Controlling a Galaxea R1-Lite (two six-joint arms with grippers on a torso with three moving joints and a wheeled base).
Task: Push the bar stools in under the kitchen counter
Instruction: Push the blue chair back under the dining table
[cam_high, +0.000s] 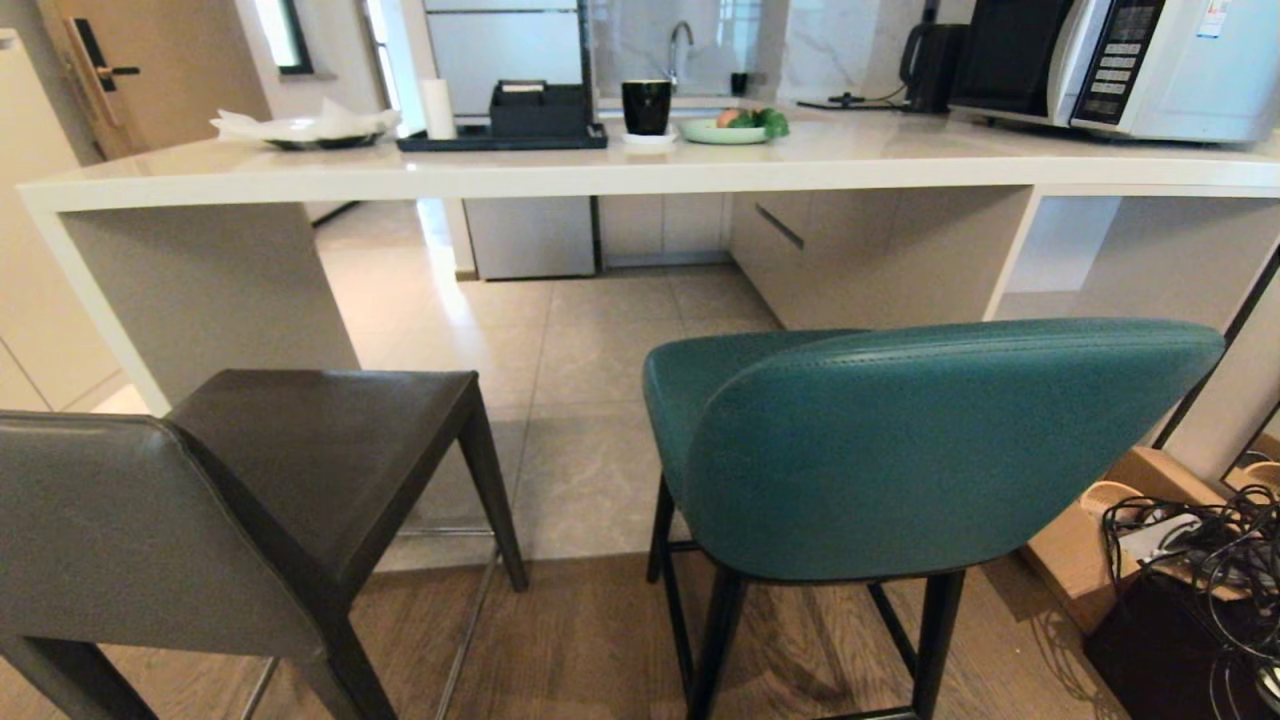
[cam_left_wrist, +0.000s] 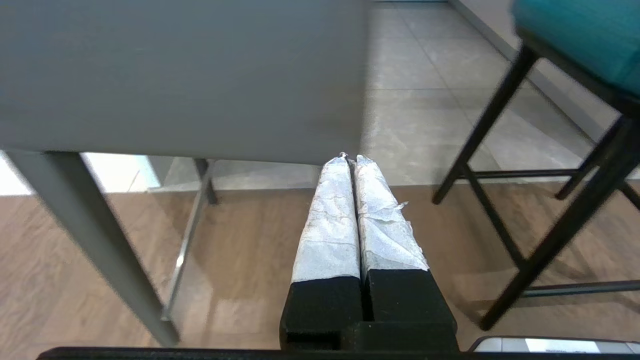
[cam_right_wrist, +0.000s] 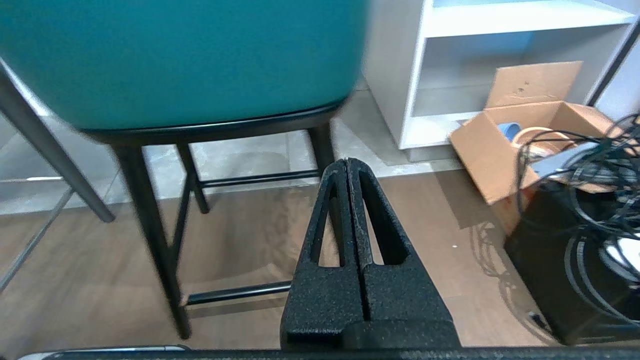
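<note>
White kitchen counter (cam_high: 600, 175) faces grey stool (cam_high: 250, 500) and teal stool (cam_high: 900, 440); left hand (cam_left_wrist: 351, 159) and right hand (cam_right_wrist: 348, 162) clenched, empty.

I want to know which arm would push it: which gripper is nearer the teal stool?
Right. The right gripper sits shut behind the teal stool; the left gripper, shut, faces the grey stool.

Grey stool (cam_high: 200, 510) legs cut off below, teal stool (cam_high: 900, 450) feet cropped, microwave (cam_high: 1130, 60) cut at top edge
</note>
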